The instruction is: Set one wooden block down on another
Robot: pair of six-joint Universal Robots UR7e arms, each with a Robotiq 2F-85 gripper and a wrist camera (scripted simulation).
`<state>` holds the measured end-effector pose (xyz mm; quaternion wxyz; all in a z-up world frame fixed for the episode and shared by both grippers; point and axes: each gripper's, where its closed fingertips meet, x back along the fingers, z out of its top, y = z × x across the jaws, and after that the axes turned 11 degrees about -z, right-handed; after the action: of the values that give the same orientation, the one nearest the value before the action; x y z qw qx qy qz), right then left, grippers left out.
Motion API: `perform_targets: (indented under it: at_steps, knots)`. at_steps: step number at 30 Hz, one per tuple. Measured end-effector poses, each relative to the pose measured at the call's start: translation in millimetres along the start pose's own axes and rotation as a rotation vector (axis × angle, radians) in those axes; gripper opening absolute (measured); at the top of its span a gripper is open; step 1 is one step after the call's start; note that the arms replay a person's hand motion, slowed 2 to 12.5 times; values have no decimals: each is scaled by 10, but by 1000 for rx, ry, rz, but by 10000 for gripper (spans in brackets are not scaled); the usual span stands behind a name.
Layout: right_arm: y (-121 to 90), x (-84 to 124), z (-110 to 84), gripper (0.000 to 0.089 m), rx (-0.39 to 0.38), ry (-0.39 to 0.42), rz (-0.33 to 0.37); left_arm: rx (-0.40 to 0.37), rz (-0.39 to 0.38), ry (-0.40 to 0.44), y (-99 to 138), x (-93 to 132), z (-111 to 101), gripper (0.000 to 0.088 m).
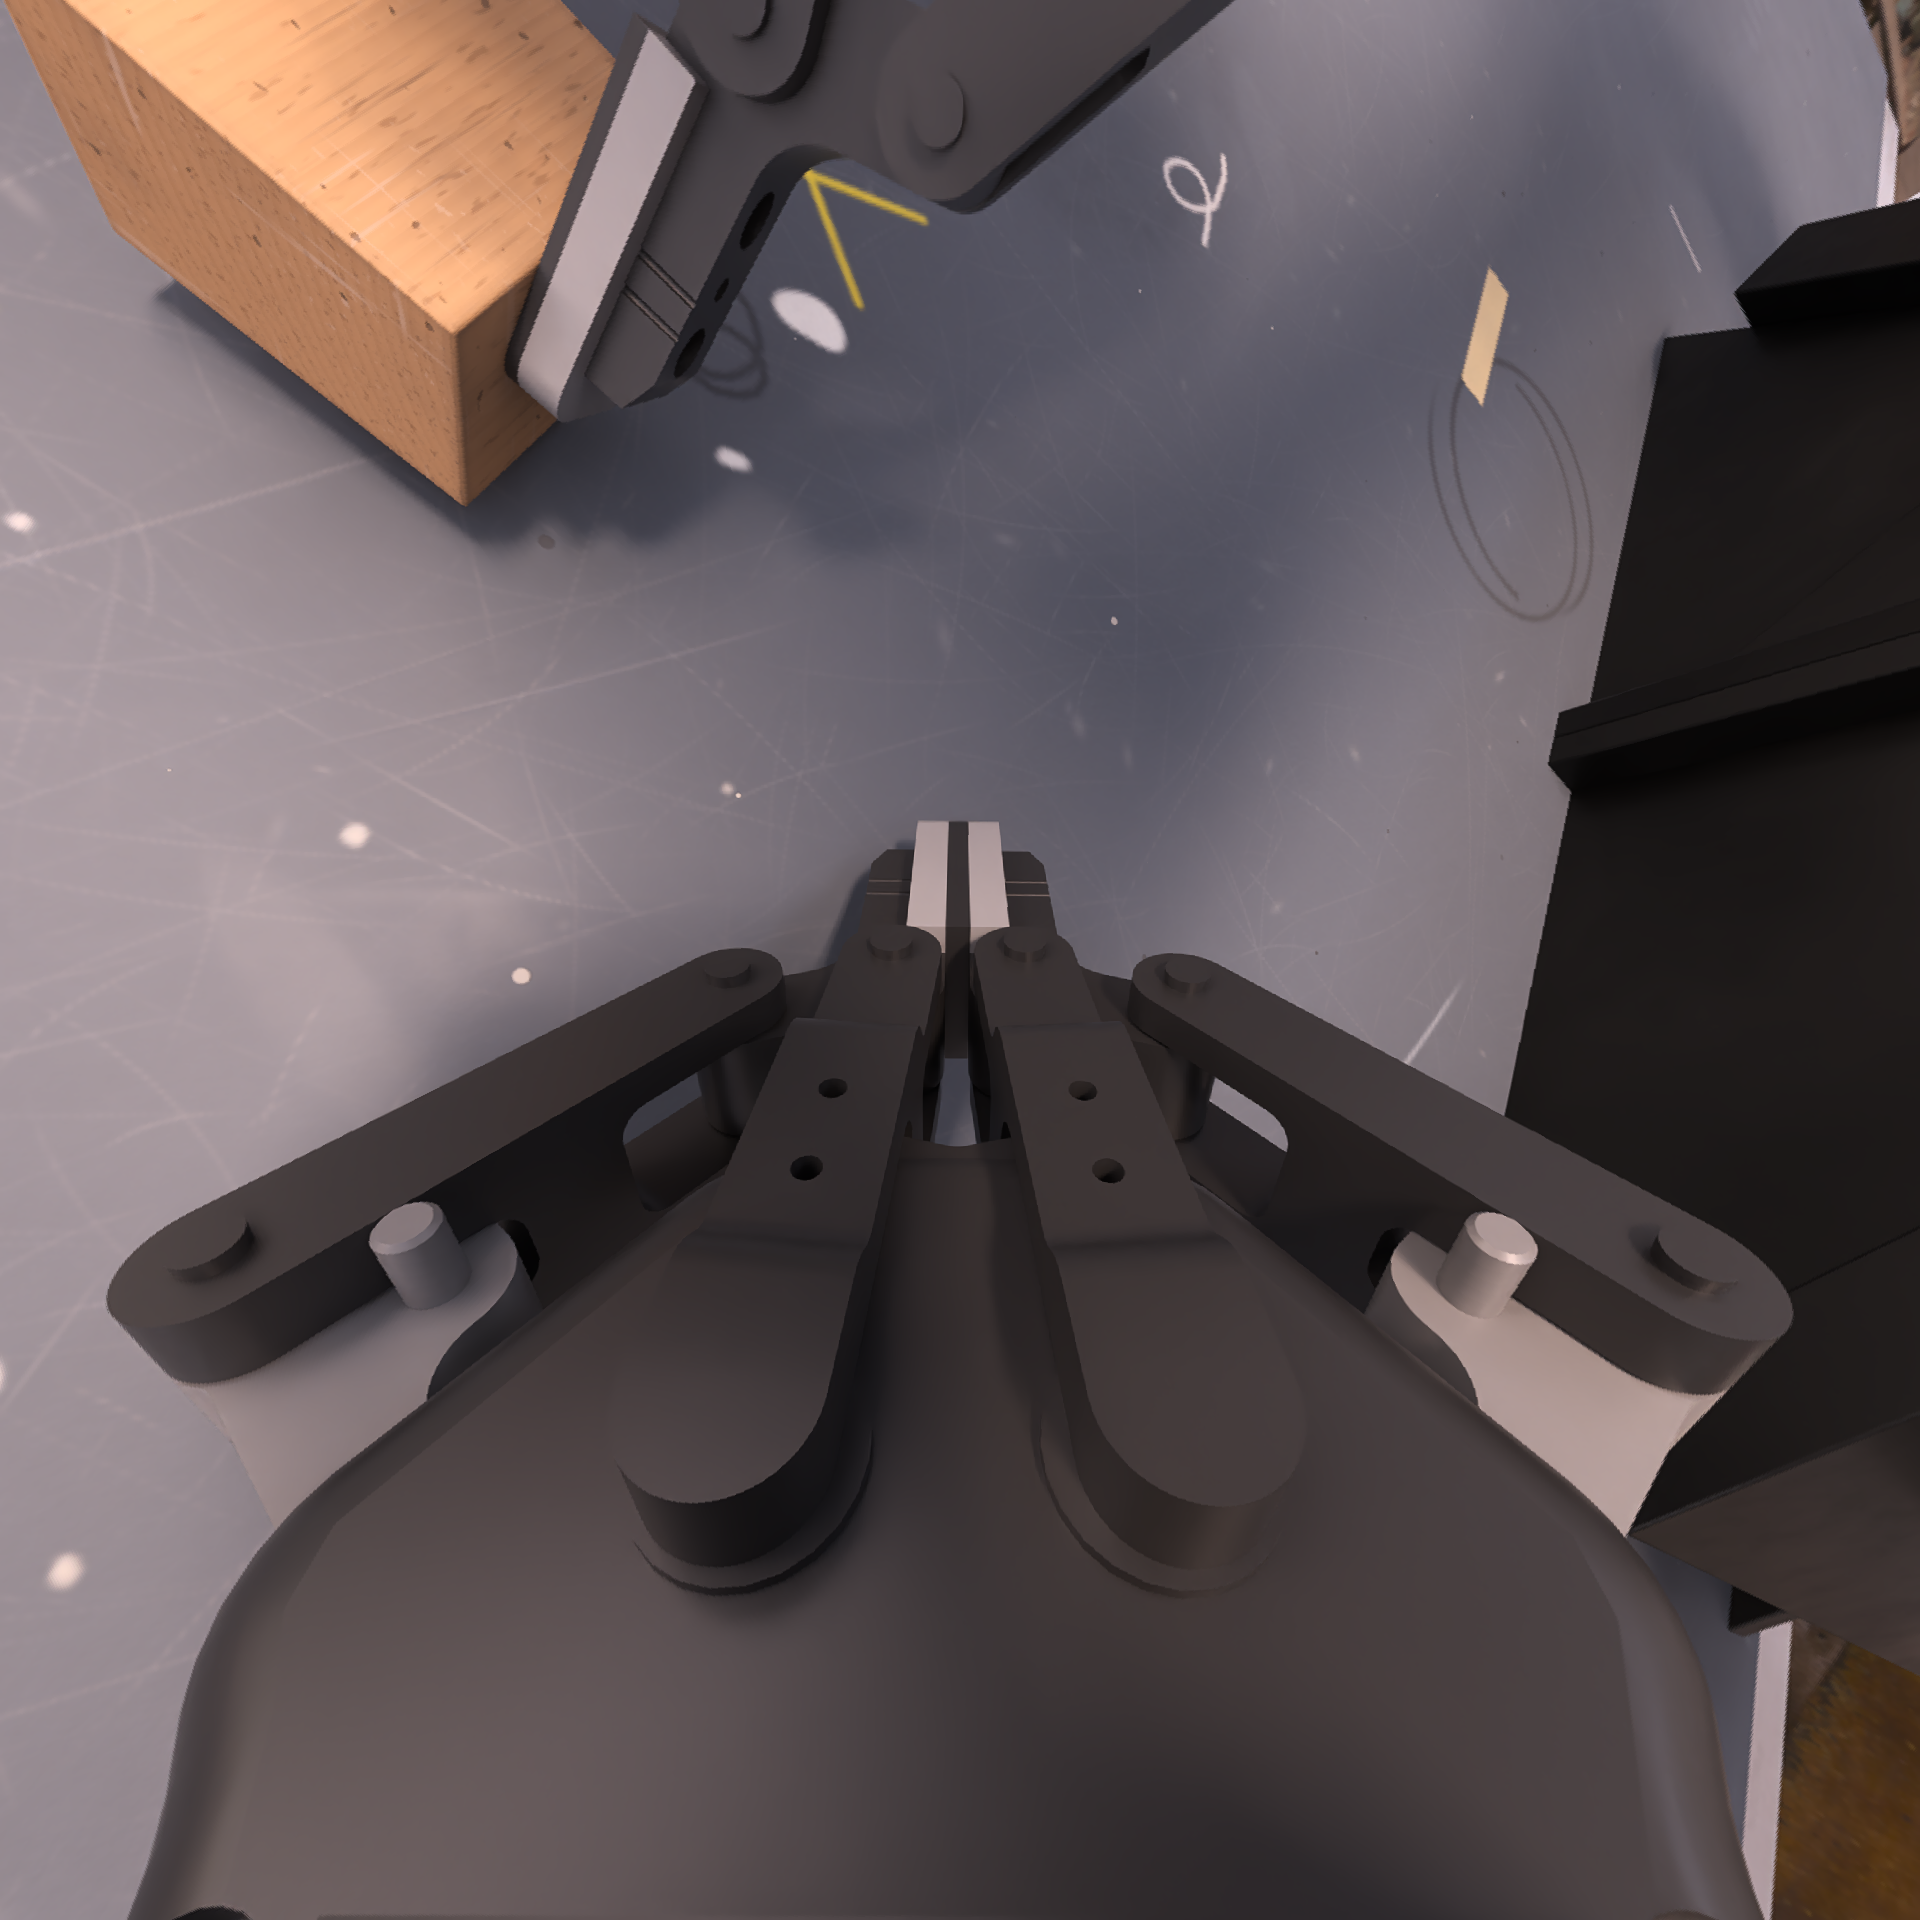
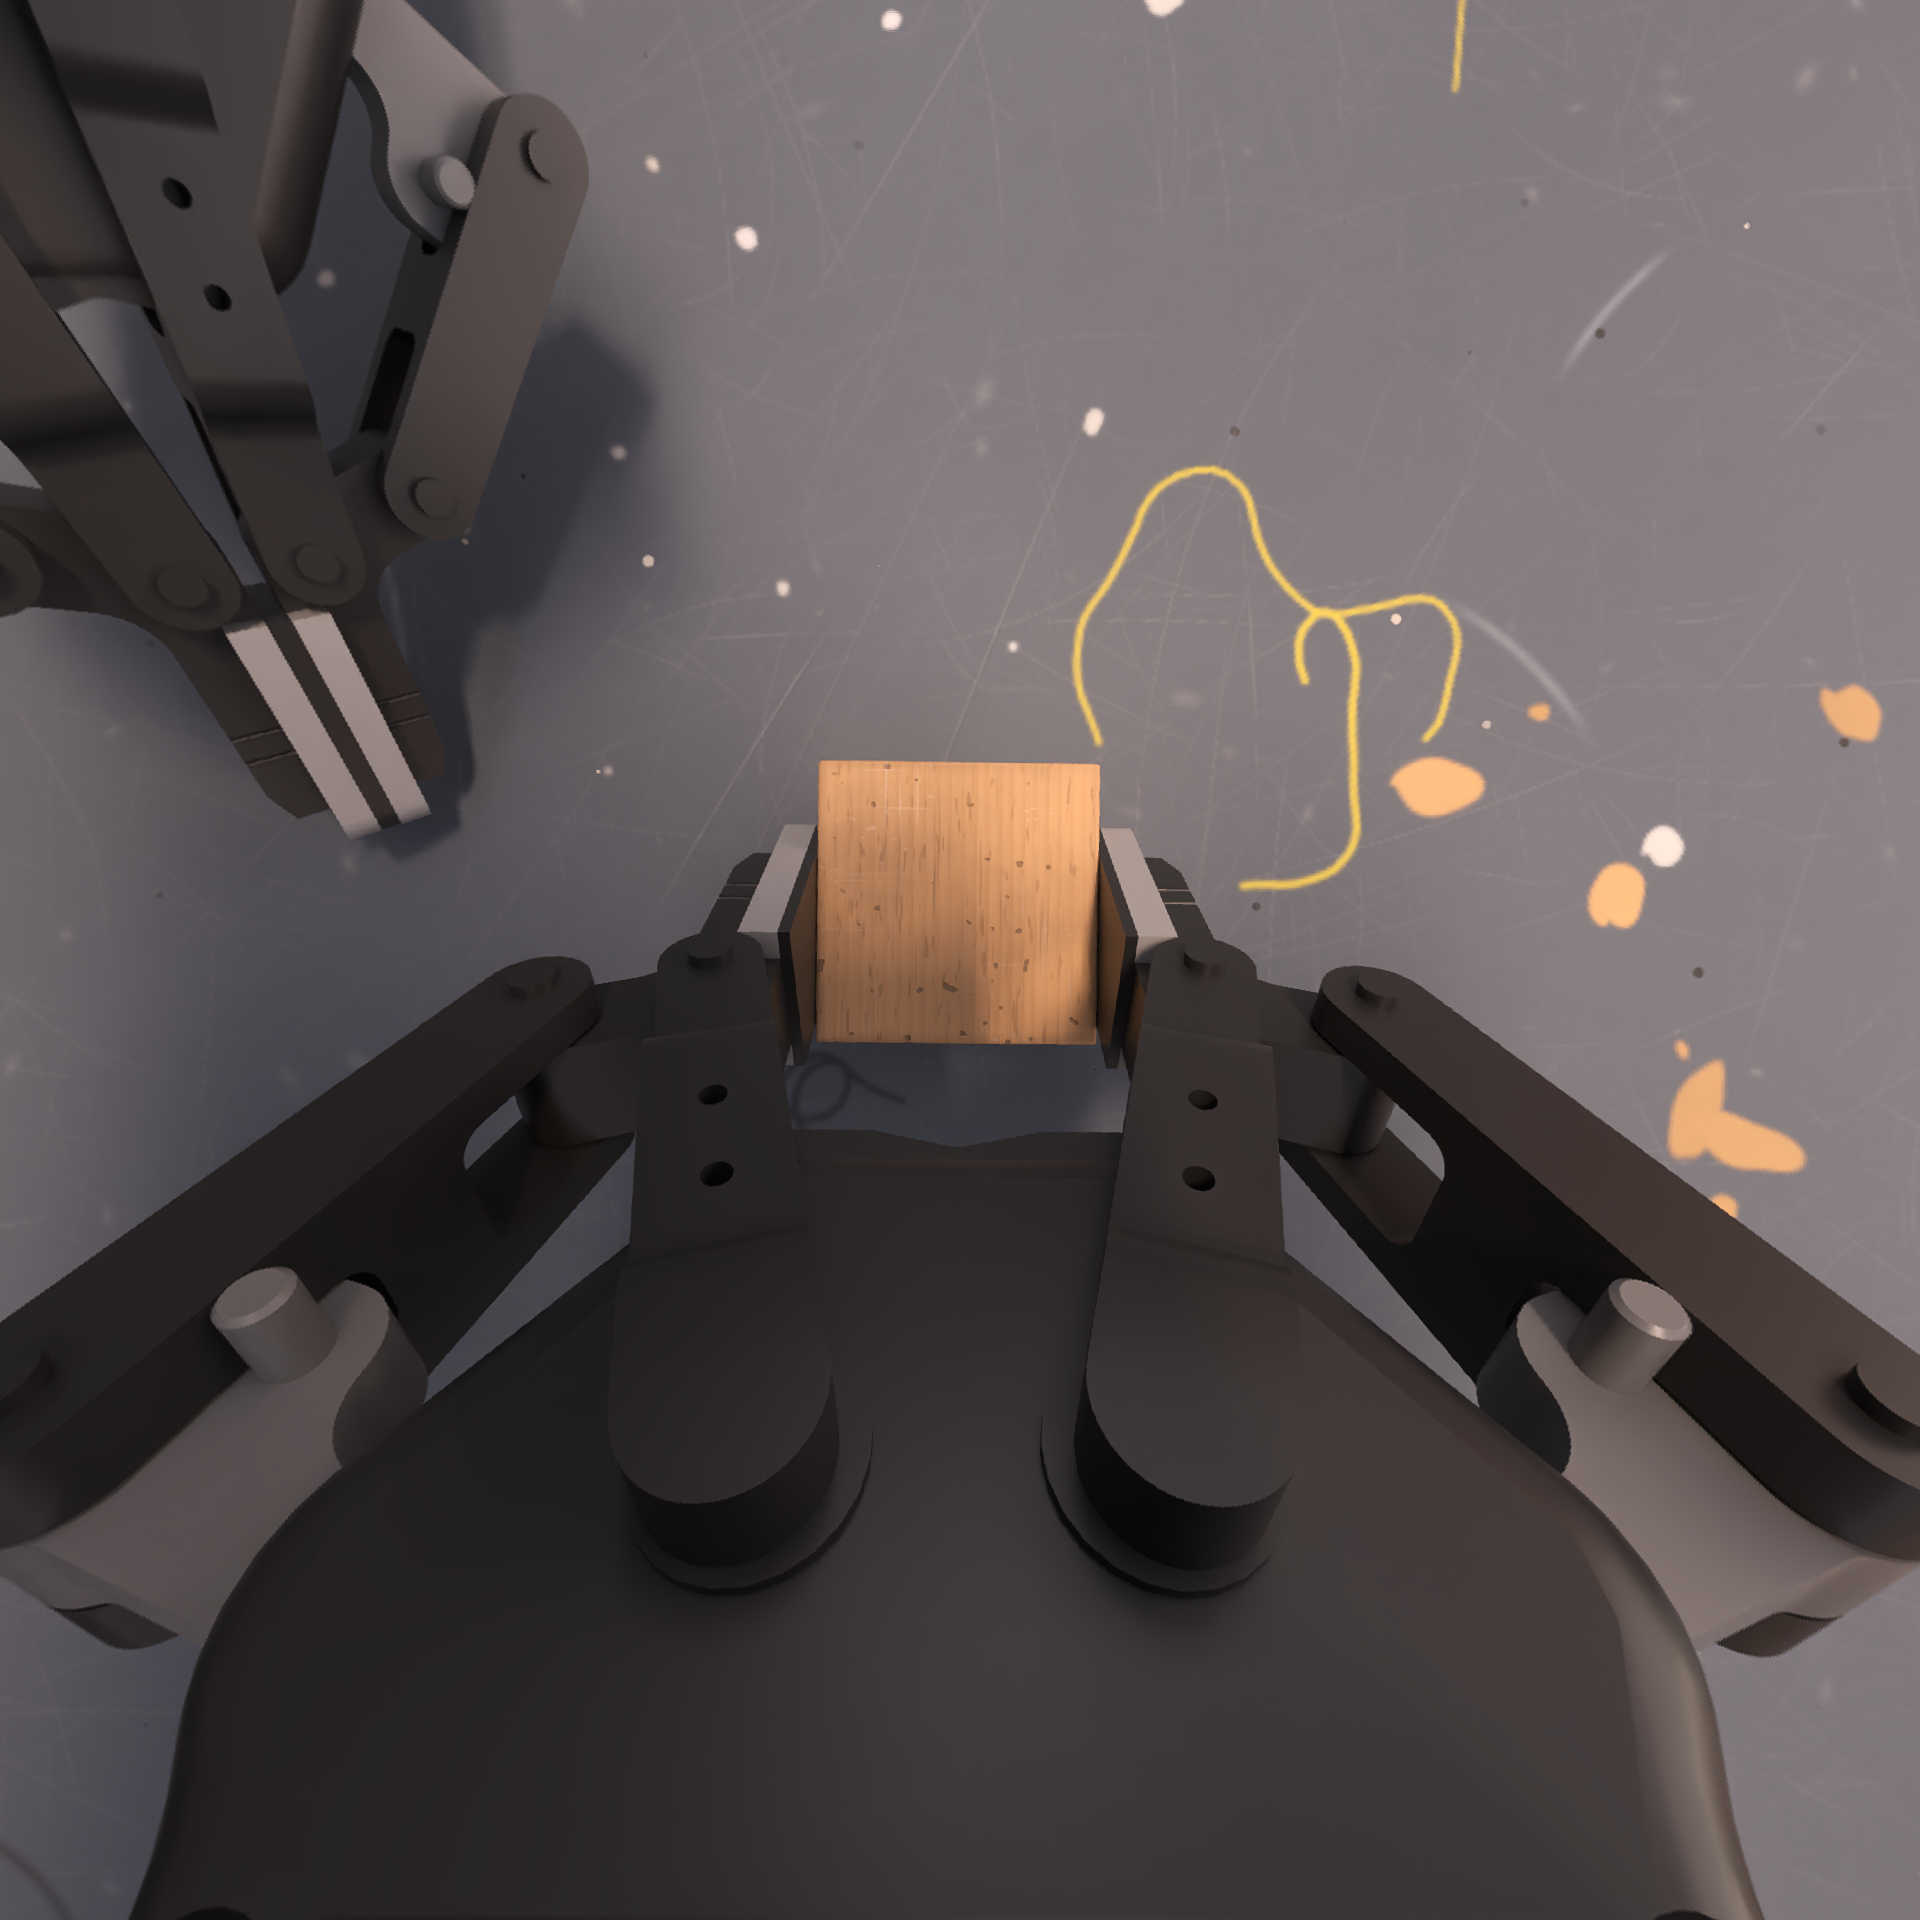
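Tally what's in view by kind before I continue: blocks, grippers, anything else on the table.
Wooden block: 1, between the right gripper's pads
Grippers: 2, the right one and the left gripper, shut and empty
Black fixture: 1
Total: 4; no second block shows.

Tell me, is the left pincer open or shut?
Shut and empty: the left pincer has its two pale pads pressed together, nothing between them. The wooden block sits in the right pincer.

Block [image 2: 957, 902] speckled matt wood; table [image 2: 1351, 312] scratched.

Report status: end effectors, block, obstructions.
Left end effector shut, empty. Right end effector shut on block. Second block not in view. Nothing obstructing.
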<state>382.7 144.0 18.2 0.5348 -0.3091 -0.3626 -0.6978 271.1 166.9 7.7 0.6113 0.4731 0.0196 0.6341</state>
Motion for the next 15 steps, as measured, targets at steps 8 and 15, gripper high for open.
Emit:
perform_targets:
  at_steps: [8,15]
  knots:
    - [-171,23,-1,426,70,25,49,3,4,8,-2,-1,3,0]
    - [-481,74,28,426,202,19,108,6,8,16,3,-2,-1,0]
